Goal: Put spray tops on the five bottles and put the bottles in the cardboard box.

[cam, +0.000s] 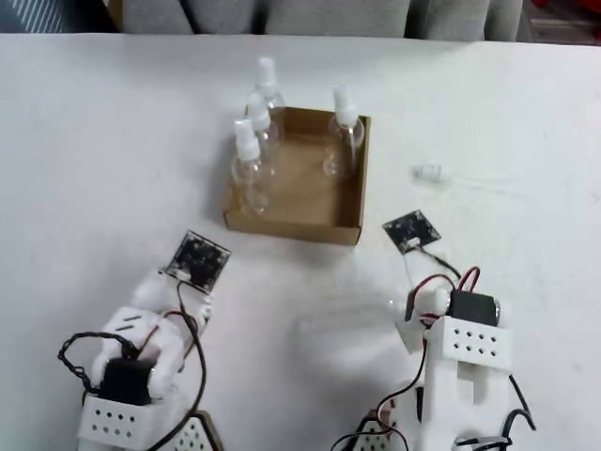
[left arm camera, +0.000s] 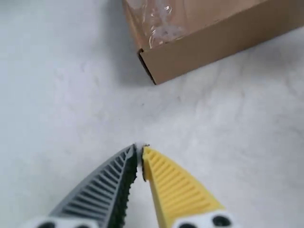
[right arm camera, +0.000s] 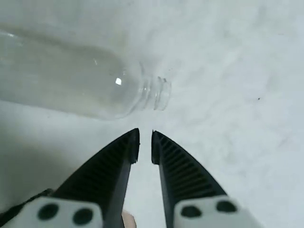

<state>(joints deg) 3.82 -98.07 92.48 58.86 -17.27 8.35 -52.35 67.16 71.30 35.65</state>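
Four capped bottles (cam: pixel 258 127) stand in the cardboard box (cam: pixel 347 202) mid-table in the high view, three by its left wall and one in its far right corner. A loose spray top (cam: pixel 427 172) lies on the table (cam: pixel 113 141) off the box's right side. It is small and pale, and its nozzle end is hard to tell.

From the left wrist, the left gripper (left arm camera: pixel 140 151) hangs with fingers together on nothing, near a box corner. The bottles inside are blurred glints.

From the right wrist, the right gripper (right arm camera: pixel 144 142) is a narrow slit apart and empty, just short of the fifth bottle (right arm camera: pixel 71 80), which lies uncapped on its side on the table. It looks light, thin-walled and slick, likely to roll or dent. The stiffer shoulder by the threaded neck seems the safest hold. Its base is cut off.
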